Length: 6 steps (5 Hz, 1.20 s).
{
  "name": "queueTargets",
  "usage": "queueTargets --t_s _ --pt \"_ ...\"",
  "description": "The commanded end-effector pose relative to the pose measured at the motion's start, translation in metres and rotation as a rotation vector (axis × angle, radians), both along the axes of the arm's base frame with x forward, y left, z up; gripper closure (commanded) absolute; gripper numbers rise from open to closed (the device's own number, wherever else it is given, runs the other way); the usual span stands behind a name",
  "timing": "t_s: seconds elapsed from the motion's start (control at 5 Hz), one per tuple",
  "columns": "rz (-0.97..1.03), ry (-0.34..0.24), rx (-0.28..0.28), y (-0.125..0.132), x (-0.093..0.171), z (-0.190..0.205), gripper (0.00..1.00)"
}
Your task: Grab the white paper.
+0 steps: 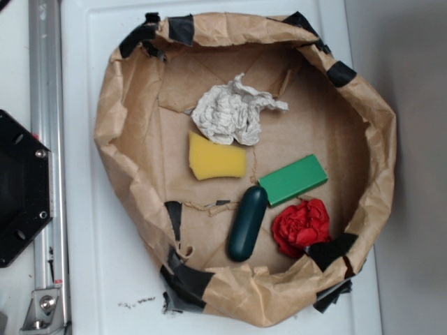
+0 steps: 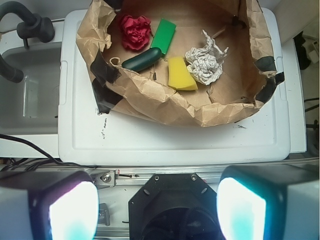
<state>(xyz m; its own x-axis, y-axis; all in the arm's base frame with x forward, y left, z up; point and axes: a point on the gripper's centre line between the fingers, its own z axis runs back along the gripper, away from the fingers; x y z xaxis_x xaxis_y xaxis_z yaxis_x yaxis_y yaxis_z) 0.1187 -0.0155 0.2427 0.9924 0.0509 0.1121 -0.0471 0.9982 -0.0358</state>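
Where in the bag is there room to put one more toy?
Bare floor lies right of the white paper and above the green block, toward the brown paper bag wall. It's crowded around the yellow sponge.

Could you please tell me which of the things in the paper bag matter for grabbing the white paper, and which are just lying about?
Belong to the job:
white paper
gripper, open, well short of the bag

Just lying about:
yellow sponge, touching the paper
green block
dark green case
red paper ball
brown paper bag
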Motion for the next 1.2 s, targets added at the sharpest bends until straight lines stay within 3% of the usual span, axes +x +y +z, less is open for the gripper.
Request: queueTargets --t_s 0.0,0.2,0.4,0.6,0.8,1.0 --pt "0.0 0.0 0.0 0.0 0.0 0.0 0.0" --pt "0.191 -0.001 0.05 0.029 0.05 -0.033 0.0" --pt "0.244 -0.005 -0.028 0.022 0.099 -0.05 0.0" --pt "0.452 -0.131 -0.036 0.025 0.138 -0.078 0.0" --pt "0.584 -0.164 -0.019 0.03 0.158 -0.126 0.0" --pt "0.588 -0.143 0.149 0.039 0.162 -0.163 0.0"
